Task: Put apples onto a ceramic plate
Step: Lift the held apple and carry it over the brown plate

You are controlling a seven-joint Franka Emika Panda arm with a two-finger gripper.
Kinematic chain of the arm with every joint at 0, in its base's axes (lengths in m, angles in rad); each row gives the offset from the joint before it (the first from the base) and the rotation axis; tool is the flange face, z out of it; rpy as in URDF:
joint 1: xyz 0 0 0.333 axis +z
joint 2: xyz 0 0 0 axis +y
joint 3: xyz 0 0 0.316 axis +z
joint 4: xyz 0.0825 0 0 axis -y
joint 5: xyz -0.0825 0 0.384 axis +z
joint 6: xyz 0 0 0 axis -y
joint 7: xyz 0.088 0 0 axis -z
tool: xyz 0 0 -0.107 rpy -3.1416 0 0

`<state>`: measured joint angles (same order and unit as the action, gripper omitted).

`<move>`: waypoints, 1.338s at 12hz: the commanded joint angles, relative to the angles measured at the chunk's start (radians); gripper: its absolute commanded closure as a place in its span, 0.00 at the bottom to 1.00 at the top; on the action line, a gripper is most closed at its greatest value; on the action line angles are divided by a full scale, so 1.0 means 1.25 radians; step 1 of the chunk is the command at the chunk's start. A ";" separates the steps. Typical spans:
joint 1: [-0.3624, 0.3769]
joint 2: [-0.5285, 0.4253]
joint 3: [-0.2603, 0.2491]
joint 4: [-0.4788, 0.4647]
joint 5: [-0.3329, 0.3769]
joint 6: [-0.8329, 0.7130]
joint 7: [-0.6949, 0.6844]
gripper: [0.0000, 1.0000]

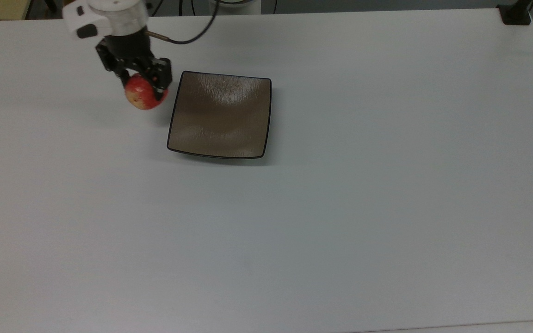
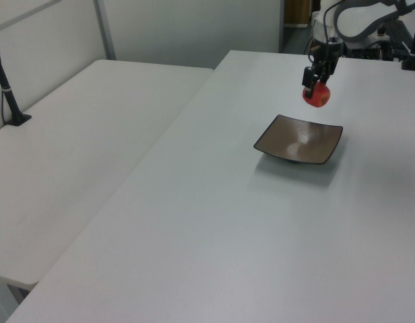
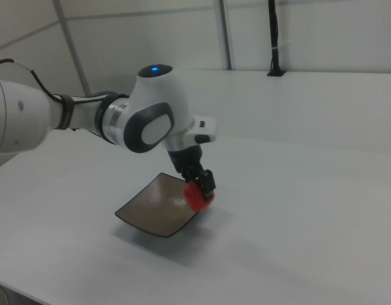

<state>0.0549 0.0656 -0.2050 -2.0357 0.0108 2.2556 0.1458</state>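
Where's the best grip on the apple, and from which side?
Across its round middle, coming from above. The apple is small and near-spherical, so opposing sides at its widest girth suit two fingers. The tool holds it that way now, lifted beside the plate.
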 commanded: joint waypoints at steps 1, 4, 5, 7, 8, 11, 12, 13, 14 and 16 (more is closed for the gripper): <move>0.001 -0.008 0.083 -0.006 0.012 -0.003 0.094 0.38; 0.003 -0.007 0.125 -0.026 0.002 -0.047 0.115 0.30; 0.003 -0.007 0.127 -0.029 -0.001 -0.048 0.114 0.23; 0.003 -0.008 0.127 -0.029 -0.003 -0.051 0.113 0.02; 0.003 -0.007 0.127 -0.028 -0.003 -0.050 0.113 0.00; 0.003 -0.008 0.127 -0.027 -0.003 -0.050 0.113 0.00; 0.003 -0.008 0.127 -0.027 -0.003 -0.050 0.113 0.00; 0.003 -0.008 0.127 -0.027 -0.003 -0.051 0.113 0.00; 0.003 -0.010 0.127 -0.027 -0.003 -0.051 0.113 0.00; 0.004 -0.022 0.127 -0.025 -0.004 -0.078 0.113 0.00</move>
<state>0.0578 0.0680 -0.0479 -2.0647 0.0110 2.2105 0.2795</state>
